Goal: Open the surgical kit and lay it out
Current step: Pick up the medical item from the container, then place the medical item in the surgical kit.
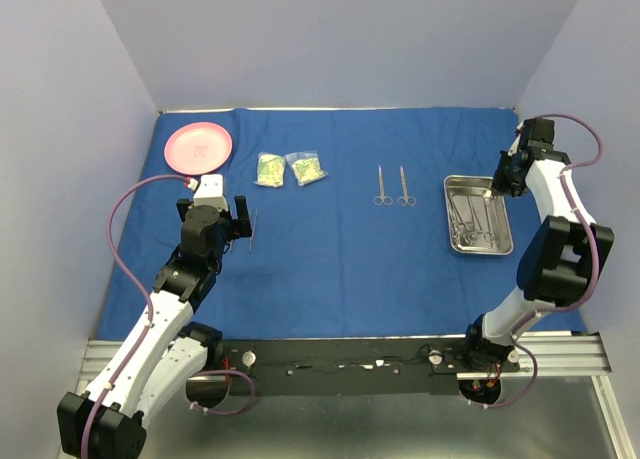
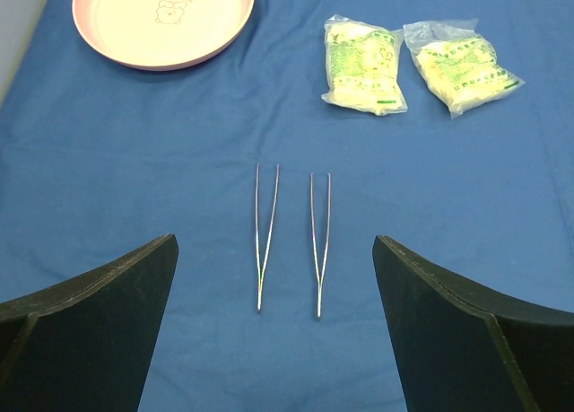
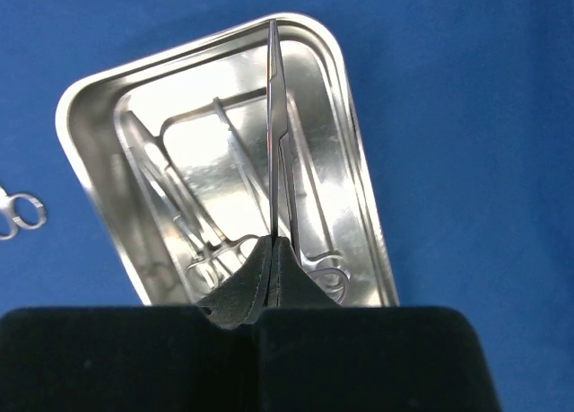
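The royal-blue cloth (image 1: 340, 259) lies spread flat. The steel tray (image 1: 447, 214) sits on its right side and holds several silver instruments (image 3: 206, 223). My right gripper (image 1: 505, 176) hangs above the tray's far end, shut on a thin silver forceps (image 3: 273, 116) that points down over the tray (image 3: 85, 188). Two scissors (image 1: 382, 186) (image 1: 405, 186) lie side by side mid-cloth. Two yellow-green packets (image 2: 361, 64) (image 2: 460, 65) lie at the back left. My left gripper (image 2: 287, 277) is open and empty over two tweezers (image 2: 266, 232) (image 2: 320, 241).
A pink plate (image 1: 198, 146) sits at the cloth's back left corner, and its rim (image 2: 108, 48) shows in the left wrist view. Grey walls close in the left, back and right. A black rail runs along the near edge.
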Controlling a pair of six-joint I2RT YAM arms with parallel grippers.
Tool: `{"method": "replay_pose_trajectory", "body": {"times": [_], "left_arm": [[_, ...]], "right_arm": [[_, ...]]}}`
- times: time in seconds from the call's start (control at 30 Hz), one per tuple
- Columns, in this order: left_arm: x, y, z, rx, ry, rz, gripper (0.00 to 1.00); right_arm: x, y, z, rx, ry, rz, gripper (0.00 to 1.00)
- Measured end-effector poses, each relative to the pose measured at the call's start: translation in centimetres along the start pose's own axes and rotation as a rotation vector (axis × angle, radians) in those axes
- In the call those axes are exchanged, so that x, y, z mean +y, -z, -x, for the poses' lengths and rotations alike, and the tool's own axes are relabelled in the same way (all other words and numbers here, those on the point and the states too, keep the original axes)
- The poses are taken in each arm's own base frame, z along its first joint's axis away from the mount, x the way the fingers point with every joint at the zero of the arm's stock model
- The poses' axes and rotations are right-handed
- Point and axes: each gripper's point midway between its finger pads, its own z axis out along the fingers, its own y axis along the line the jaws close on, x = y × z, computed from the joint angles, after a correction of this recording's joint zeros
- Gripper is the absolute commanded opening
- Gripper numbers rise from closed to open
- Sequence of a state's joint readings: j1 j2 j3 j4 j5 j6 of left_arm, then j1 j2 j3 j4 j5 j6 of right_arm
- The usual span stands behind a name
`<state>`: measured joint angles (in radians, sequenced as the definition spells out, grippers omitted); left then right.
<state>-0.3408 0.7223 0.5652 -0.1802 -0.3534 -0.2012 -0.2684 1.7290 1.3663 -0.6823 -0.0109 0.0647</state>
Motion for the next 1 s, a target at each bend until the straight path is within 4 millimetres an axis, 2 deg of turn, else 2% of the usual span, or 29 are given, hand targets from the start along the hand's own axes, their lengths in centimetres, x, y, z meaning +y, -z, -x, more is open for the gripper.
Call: {"method": "replay_pose_trajectory", "body": {"times": [0.1,0.2,0.27,0.3,0.33,0.43,0.5,0.6,0.77,1.0], "left_arm": [[0.0,0.0,-0.1,0.002,-0.001,0.0,0.99],[0.0,-0.1,-0.2,0.007,-0.002,0.001,0.99],[0.0,-0.2,-0.3,0.012,-0.004,0.002,0.99],[0.0,-0.2,-0.3,0.013,-0.005,0.003,0.99],[0.0,-0.3,-0.4,0.015,-0.005,0.003,0.99],[0.0,-0.4,-0.6,0.022,-0.008,0.004,0.99],[0.0,-0.4,-0.6,0.025,-0.008,0.004,0.99],[0.0,-0.5,-0.7,0.028,-0.01,0.005,0.99],[-0.1,-0.5,-0.8,0.03,-0.011,0.005,0.99],[-0.1,-0.5,-0.8,0.03,-0.011,0.005,0.99]], "right_arm": [[1.4,2.1,0.3,-0.051,-0.004,0.008,0.01],[3.9,3.5,-0.6,-0.068,0.026,0.035,0.01],[6.3,4.2,-1.6,-0.066,0.066,0.064,0.01],[8.2,4.5,-2.7,-0.059,0.097,0.085,0.01],[9.0,4.6,-3.3,-0.054,0.115,0.095,0.01],[12.9,5.2,-7.0,-0.005,0.189,0.154,0.01],[14.5,5.3,-8.7,0.023,0.217,0.179,0.01],[15.7,4.9,-11.6,0.076,0.237,0.192,0.01],[16.1,3.8,-15.6,0.165,0.255,0.177,0.01],[16.2,1.3,-17.8,0.231,0.285,0.137,0.01]]}}
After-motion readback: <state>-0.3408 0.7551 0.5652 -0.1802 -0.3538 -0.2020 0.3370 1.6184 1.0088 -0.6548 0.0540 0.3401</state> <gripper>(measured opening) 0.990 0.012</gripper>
